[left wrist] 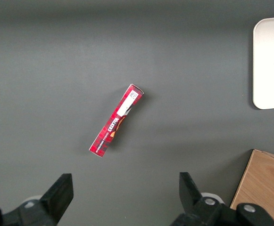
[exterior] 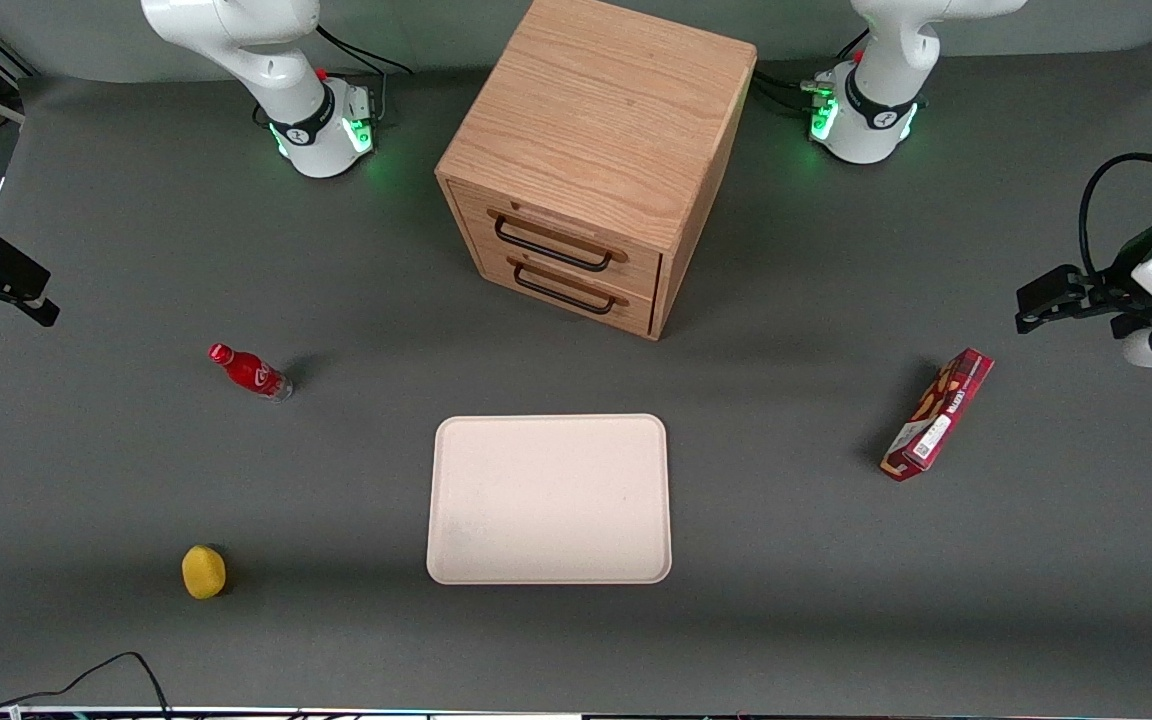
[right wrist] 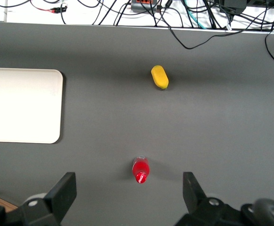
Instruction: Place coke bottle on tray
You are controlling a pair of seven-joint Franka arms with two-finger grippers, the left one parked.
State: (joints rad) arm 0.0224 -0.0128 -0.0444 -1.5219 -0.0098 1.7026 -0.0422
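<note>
Tool (right wrist: 127,197) spread wide, high above the bottle (right wrist: 140,170), which stands apart from the tray (exterior: 549,499). I'd drop straight down, centre the cap, clamp below it.

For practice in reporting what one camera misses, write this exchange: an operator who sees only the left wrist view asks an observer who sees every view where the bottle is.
Observer: The bottle stands on the table toward the working arm's end, apart from the tray.
Operator: Anything near it?
Observer: A lemon, nearer the front camera than the bottle.
Operator: And the gripper?
Observer: The gripper hangs open above the table, holding nothing. In the right wrist view, the bottle shows between its fingers.
</note>
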